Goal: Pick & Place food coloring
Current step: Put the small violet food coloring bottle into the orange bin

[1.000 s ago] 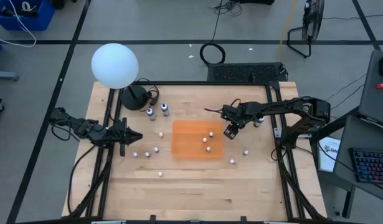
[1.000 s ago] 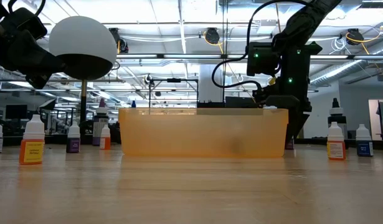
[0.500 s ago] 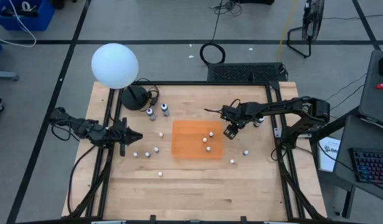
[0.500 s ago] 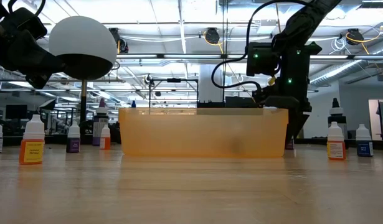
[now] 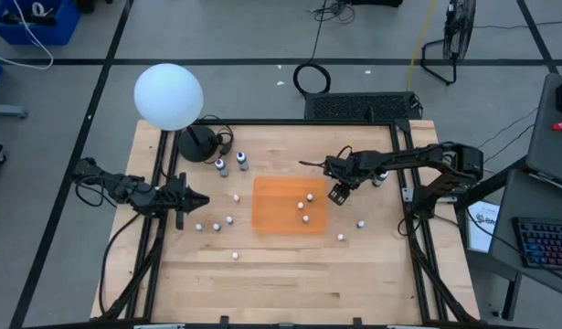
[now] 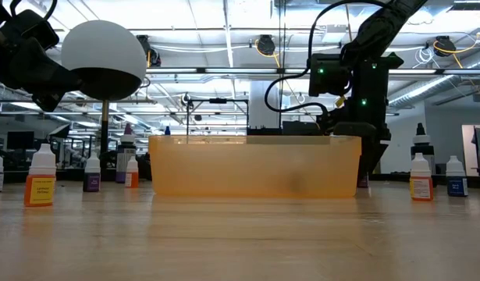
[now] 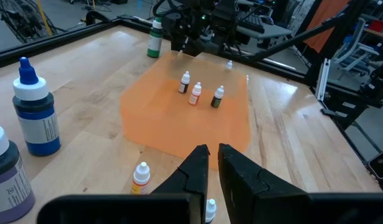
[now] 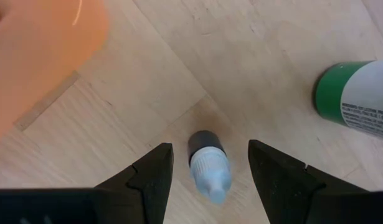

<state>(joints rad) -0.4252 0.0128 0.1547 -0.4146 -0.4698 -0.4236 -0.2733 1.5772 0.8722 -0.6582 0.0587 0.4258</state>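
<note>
Beside the orange bin (image 5: pixel 289 205), the right claw (image 8: pixel 207 177) stays put (spread).

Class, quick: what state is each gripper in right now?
Left gripper: nearly shut, holding nothing.
Right gripper: open, empty, around a small dark bottle.

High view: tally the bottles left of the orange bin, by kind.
Tall bottles: 2
Small bottles: 5
Total: 7
</note>
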